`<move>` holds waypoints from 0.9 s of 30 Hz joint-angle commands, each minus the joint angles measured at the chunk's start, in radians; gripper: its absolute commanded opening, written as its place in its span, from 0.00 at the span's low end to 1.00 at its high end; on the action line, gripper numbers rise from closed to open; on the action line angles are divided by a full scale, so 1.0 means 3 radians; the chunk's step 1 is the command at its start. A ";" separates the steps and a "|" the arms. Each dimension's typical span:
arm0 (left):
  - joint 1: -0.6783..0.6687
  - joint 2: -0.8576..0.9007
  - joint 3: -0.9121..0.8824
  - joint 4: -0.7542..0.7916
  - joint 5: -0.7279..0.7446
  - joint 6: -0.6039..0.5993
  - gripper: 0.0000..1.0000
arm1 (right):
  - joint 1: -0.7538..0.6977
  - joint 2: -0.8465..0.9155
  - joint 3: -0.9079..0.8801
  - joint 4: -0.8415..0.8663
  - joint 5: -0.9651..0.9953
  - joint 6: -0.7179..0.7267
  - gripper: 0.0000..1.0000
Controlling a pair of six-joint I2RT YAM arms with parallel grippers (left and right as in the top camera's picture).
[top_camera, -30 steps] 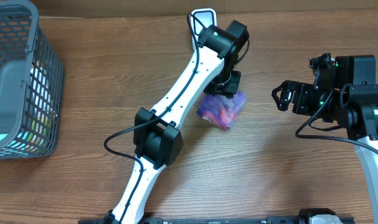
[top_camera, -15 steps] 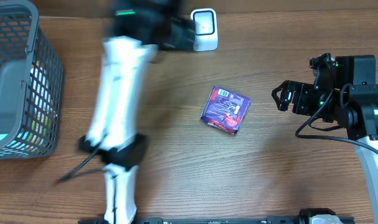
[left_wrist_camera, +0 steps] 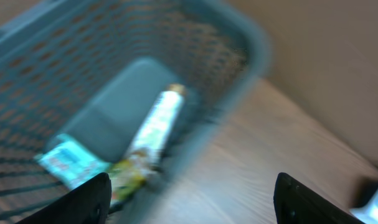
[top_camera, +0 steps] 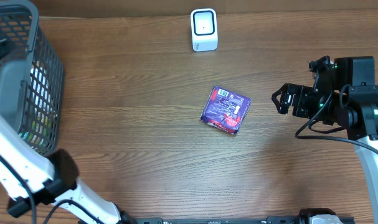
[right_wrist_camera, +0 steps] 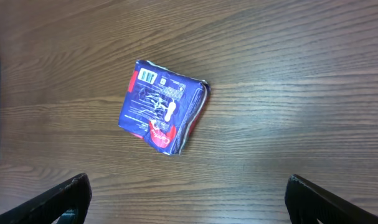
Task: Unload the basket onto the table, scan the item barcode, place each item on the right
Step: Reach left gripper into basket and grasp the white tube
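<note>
Purple packet (top_camera: 225, 109) (right_wrist_camera: 164, 115) lies flat approx mid-counter, skewed to the grain, nothing touching it. Squarish, soft-edged, glossy film wrapper w/ white fine print. There's a red patch at one corner & a small white barcode (right_wrist_camera: 147, 76) at the opposite corner, facing up.

Counter (top_camera: 145, 143) is brown wood-grain laminate, matte.

Right pincer (top_camera: 277, 99) (right_wrist_camera: 187, 199) sits near the packet on the robot's right side, clear of it. Its black fingers are spread wide w/ nothing btwn them. In the right wrist view the packet is up-frame of the gap, left of ctr.

Scanner (top_camera: 204, 29) is a small white rounded block w/ a pale window, upright by the far edge, well apart from the packet. Nothing lies btwn the two.

Basket (top_camera: 27, 93) (left_wrist_camera: 238, 37) is grey plastic w/ lattice walls & a thick rounded rim, at the counter's far-left end. The left wrist view is blurred. Inside it are a long pale tube (left_wrist_camera: 154, 124) & a teal-white packet (left_wrist_camera: 67, 160), on a dark flat floor.

Left pincer (left_wrist_camera: 192, 196) is over the basket rim, black fingers wide apart & empty. Left arm (top_camera: 27, 180), white links w/ black joints, runs along the near-left corner.
</note>
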 commanded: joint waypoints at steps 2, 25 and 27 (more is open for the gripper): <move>0.0298 0.0320 -0.0221 0.0065 0.0257 0.0504 0.75 | -0.0006 0.0004 0.0069 0.0009 0.0069 0.0000 1.00; 0.0277 0.2113 -0.0306 0.0651 0.0607 0.0793 0.79 | -0.0006 0.0004 0.0069 0.0086 0.0066 0.0003 1.00; 0.0266 0.2213 -0.0306 0.0668 0.0605 0.0793 0.81 | -0.0006 0.0004 0.0069 0.0085 0.0066 0.0003 1.00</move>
